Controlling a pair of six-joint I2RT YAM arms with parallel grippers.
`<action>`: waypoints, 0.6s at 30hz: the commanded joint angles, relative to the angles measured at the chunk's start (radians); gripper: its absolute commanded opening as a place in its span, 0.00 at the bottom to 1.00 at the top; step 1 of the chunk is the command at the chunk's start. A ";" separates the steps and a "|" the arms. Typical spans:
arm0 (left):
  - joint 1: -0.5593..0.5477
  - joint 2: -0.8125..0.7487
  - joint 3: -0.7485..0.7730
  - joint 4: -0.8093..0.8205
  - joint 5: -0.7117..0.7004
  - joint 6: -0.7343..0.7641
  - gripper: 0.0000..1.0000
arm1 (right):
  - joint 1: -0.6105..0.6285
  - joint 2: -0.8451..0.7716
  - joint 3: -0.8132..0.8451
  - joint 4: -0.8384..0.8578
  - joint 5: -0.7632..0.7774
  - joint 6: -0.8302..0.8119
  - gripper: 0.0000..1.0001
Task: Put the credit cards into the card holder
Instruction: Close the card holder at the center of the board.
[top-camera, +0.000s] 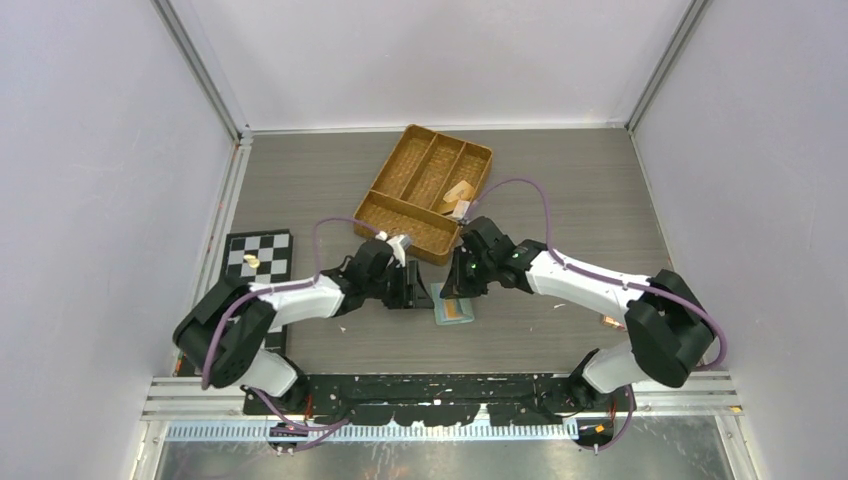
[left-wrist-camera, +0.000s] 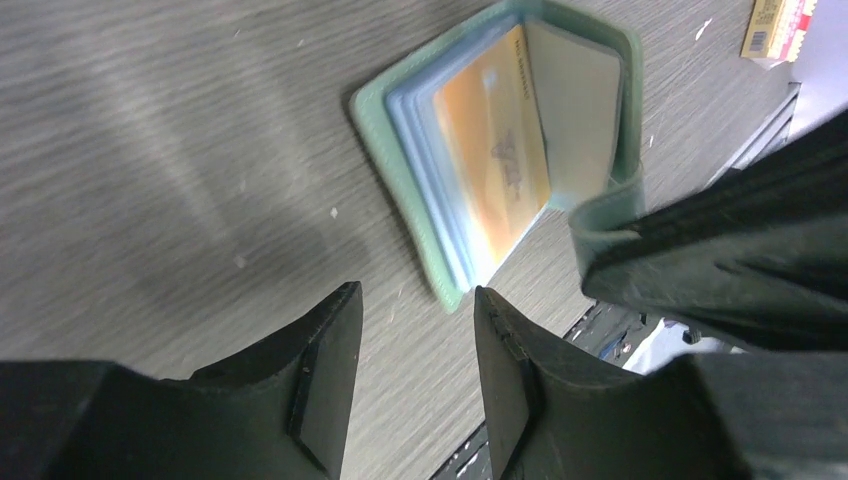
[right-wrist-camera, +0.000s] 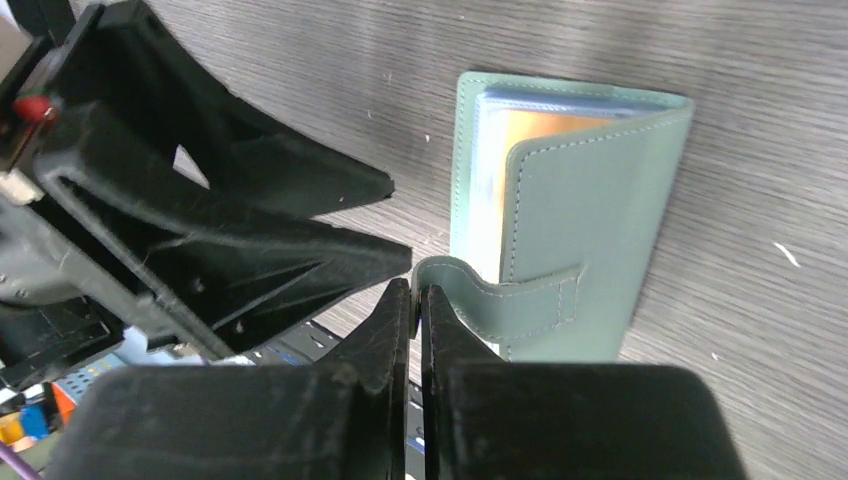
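Tabletop (right-wrist-camera: 700, 60): right jaws clamp card holder (right-wrist-camera: 590, 220) strap (right-wrist-camera: 510, 300)

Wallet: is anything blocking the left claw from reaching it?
Nothing visible. Only tabletop lies between the open left gripper and the wallet. The right gripper pinches the wallet's strap off to one side of that path.
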 joint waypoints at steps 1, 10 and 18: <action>0.016 -0.115 -0.052 -0.076 -0.095 0.026 0.47 | 0.005 0.035 -0.032 0.189 -0.069 0.085 0.01; 0.035 -0.226 -0.085 -0.193 -0.147 0.025 0.47 | 0.006 0.175 -0.088 0.384 -0.086 0.118 0.01; 0.038 -0.315 -0.060 -0.272 -0.180 0.048 0.50 | 0.008 0.191 -0.071 0.461 -0.150 0.090 0.30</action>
